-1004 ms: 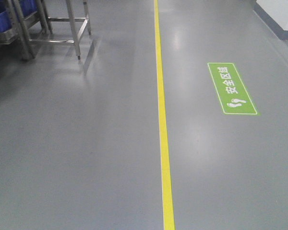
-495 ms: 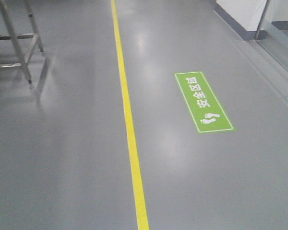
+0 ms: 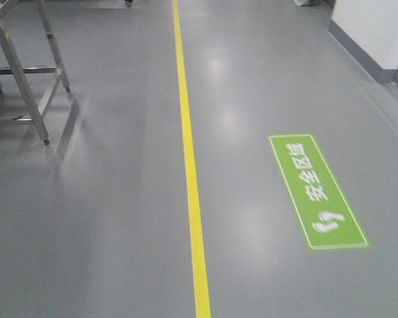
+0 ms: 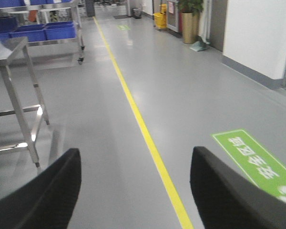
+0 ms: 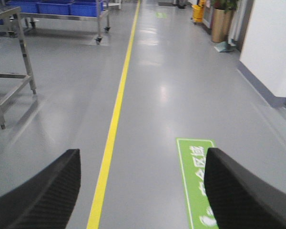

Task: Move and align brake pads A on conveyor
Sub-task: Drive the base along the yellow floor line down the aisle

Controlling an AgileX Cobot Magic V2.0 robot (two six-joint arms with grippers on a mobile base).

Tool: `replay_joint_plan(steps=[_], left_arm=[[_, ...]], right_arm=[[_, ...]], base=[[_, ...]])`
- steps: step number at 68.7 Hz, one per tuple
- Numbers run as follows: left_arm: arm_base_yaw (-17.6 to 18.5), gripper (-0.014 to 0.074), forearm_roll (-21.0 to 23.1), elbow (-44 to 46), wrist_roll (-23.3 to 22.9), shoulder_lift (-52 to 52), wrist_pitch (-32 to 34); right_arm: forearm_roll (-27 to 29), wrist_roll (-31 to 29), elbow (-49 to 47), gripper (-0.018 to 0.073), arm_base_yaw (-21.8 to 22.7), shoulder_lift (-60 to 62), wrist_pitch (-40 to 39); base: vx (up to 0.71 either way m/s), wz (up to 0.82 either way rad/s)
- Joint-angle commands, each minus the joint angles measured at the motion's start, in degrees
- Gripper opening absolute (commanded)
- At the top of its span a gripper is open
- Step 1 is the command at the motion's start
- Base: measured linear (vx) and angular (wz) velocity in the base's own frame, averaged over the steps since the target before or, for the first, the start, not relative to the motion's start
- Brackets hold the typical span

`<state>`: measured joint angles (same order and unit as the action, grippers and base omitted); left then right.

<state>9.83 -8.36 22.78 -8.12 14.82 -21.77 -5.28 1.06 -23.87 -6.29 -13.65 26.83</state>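
The brake pads A and the conveyor are out of view in every frame. My left gripper (image 4: 136, 157) hangs open above the grey floor, its two black fingers wide apart with nothing between them. My right gripper (image 5: 142, 157) is open too, and only floor shows between its fingers. Neither gripper appears in the front view.
A yellow floor line (image 3: 189, 159) runs down the aisle. A green floor sign (image 3: 317, 191) lies to its right. A steel table (image 3: 23, 79) stands at the left. A roller rack with blue bins (image 4: 47, 31) stands further back. A white wall (image 3: 371, 30) borders the right side.
The front view has shifted: the green floor sign has slid lower and to the right, and the steel table legs show more fully at the left.
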Motion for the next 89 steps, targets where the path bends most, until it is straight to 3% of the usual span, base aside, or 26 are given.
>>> replay_joint_plan(steps=[1, 89], left_arm=[[0.17, 0.046, -0.09, 1.37, -0.01, 0.87, 4.26], [0.17, 0.046, -0.09, 1.37, -0.01, 0.81, 4.21]], right_arm=[[-0.54, -0.49, -1.5, 0.0525, 0.31, -0.86, -4.06], [-0.54, -0.49, -1.5, 0.0525, 0.31, -0.86, -4.05]], base=[[0.69, 0.34], [0.72, 0.04]])
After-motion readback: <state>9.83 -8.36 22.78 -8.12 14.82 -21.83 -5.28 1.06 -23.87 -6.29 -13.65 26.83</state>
